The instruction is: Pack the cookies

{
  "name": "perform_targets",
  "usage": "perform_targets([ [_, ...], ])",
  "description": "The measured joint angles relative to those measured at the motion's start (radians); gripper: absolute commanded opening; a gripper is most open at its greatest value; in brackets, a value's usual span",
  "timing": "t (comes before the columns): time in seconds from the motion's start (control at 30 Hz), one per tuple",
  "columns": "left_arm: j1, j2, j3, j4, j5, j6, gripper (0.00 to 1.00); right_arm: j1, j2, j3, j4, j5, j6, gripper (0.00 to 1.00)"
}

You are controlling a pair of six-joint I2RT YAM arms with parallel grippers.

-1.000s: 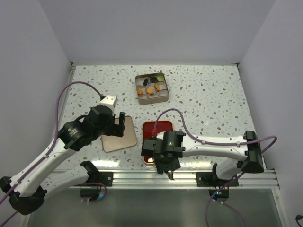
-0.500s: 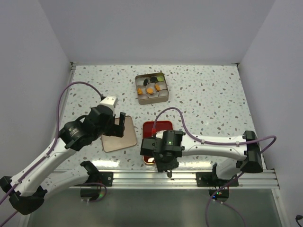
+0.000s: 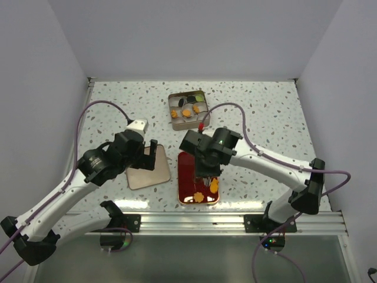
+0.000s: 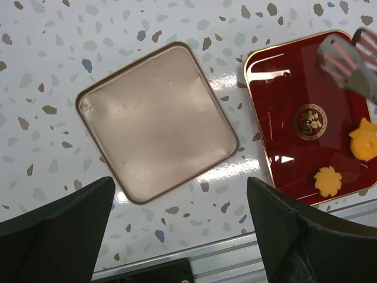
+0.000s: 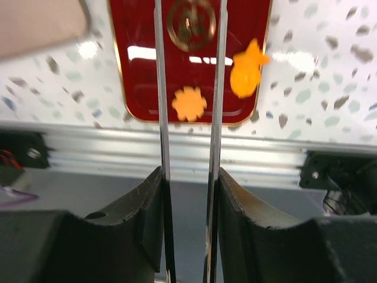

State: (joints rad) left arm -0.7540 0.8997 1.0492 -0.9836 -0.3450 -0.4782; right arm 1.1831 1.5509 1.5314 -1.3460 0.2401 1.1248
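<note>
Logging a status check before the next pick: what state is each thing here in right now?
red tray: holds two orange cookies.
flower cookie: lying flat in the tray, not gripped.
irregular orange cookie: at the tray's edge, not gripped.
tin: open, packed cookies inside.
lid: off, lying flat beside the tray.
tongs: arms apart, gripping no cookie.
right gripper: shut on the tongs.
left gripper: open, empty, above the lid.

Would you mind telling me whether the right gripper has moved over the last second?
Yes. In the top view the right gripper has moved from the near end of the red tray toward the tin, away from the front rail.
</note>
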Motion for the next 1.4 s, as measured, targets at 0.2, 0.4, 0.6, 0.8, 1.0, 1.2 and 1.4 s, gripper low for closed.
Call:
perform_targets([
  [0.2, 0.0, 0.014, 0.012, 0.0, -0.01, 0.0, 1.0, -0.197, 0.079, 0.261, -0.011, 0.041, -0.166, 0.34],
  [0.4, 0.0, 0.039, 0.047, -0.003, -0.033, 0.0, 1.0, -0.327, 0.319, 0.561, 0.0, 0.048, -0.316, 0.34],
  [0.6, 0.0, 0.051, 0.078, -0.016, -0.072, -0.001, 1.0, -0.425, 0.512, 0.718, 0.002, 0.0, -0.412, 0.33],
  [0.8, 0.0, 0.06, 0.094, -0.037, -0.11, 0.0, 1.0, -0.464, 0.571, 0.737, -0.001, -0.047, -0.46, 0.34],
  [1.0, 0.0, 0.079, 0.095, -0.038, -0.127, 0.0, 1.0, -0.472, 0.574, 0.736, -0.001, -0.081, -0.487, 0.38],
  [1.2, 0.0, 0.108, 0.095, -0.034, -0.127, 0.0, 1.0, -0.478, 0.583, 0.735, -0.001, -0.103, -0.506, 0.45],
  [1.4, 0.0, 0.113, 0.095, -0.032, -0.127, -0.001, 1.0, -0.483, 0.604, 0.723, -0.001, -0.102, -0.518, 0.48],
])
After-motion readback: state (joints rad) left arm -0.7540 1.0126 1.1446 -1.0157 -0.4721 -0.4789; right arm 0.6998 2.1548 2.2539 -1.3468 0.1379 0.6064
